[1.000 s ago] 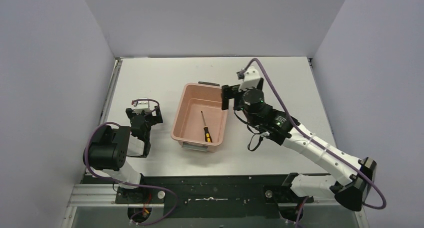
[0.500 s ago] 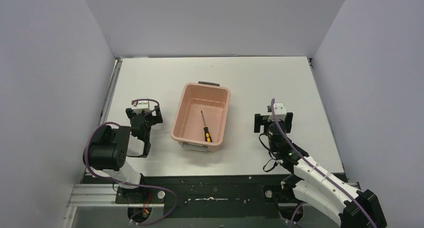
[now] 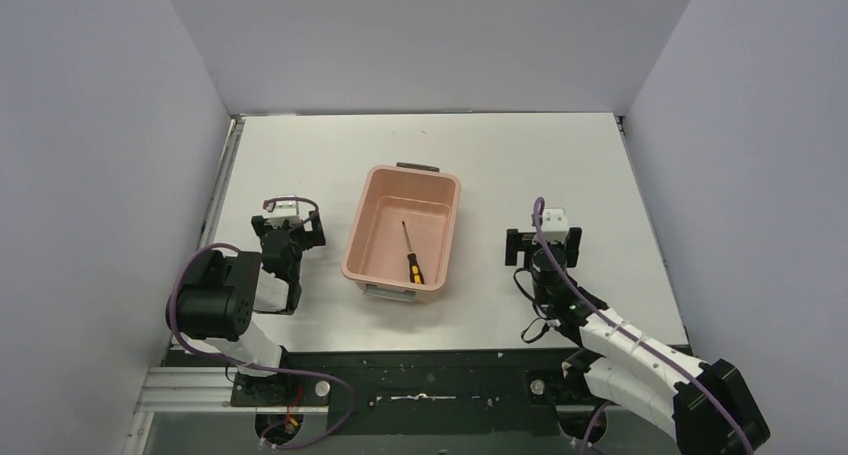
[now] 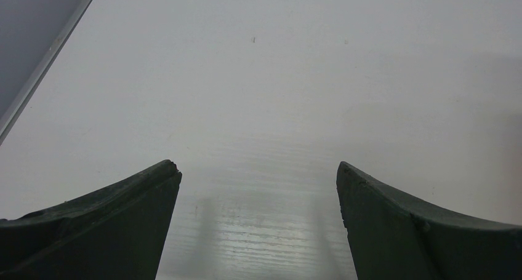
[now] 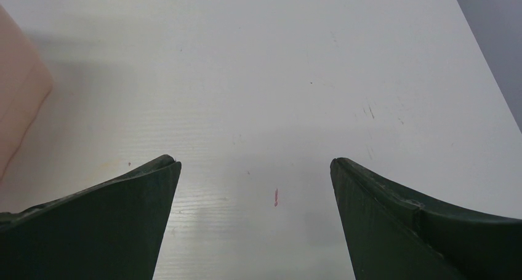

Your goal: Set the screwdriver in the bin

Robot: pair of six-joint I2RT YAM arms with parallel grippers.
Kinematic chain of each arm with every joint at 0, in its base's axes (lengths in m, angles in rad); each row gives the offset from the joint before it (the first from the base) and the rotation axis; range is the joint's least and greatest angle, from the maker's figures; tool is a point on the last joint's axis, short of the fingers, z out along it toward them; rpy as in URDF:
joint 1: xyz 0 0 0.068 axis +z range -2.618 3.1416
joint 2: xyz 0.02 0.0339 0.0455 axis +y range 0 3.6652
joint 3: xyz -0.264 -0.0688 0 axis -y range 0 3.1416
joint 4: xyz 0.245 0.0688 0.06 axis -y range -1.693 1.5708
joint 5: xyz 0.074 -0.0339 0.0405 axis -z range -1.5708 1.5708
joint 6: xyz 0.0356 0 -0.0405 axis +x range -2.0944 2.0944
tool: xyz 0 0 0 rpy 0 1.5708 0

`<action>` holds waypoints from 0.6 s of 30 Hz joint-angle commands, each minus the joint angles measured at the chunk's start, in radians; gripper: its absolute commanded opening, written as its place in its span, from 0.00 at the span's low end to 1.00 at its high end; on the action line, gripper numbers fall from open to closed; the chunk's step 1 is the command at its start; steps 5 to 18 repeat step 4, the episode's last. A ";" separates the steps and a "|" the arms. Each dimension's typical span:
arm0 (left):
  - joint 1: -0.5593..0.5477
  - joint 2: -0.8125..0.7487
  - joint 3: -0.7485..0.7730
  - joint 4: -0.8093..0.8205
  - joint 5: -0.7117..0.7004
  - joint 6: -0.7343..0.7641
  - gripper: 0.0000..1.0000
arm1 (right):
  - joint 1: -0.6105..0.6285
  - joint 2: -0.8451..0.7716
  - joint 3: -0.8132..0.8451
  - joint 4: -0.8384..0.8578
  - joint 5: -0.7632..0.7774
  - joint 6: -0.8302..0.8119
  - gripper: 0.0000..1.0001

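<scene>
On the table (image 3: 520, 145) the bin (image 3: 353, 243) stands between my two arms. My right gripper (image 3: 543, 237) hangs over bare tabletop just right of it, jaws spread wide and empty; my left gripper (image 3: 288, 225) is spread and empty too. The screwdriver (image 3: 410, 253) lies on the bin's floor, so I judge the job done. I should settle home without brushing the rim. A second ago my right arm reached over the bin's far right corner; nothing else has shifted.
</scene>
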 commanded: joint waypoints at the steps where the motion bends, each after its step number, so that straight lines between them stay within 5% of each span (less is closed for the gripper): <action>1: 0.003 -0.010 0.008 0.019 0.012 0.010 0.97 | -0.002 -0.002 0.010 0.088 0.026 0.016 1.00; 18: 0.003 -0.013 0.003 0.024 0.014 0.010 0.97 | -0.002 -0.004 0.010 0.088 0.024 0.014 1.00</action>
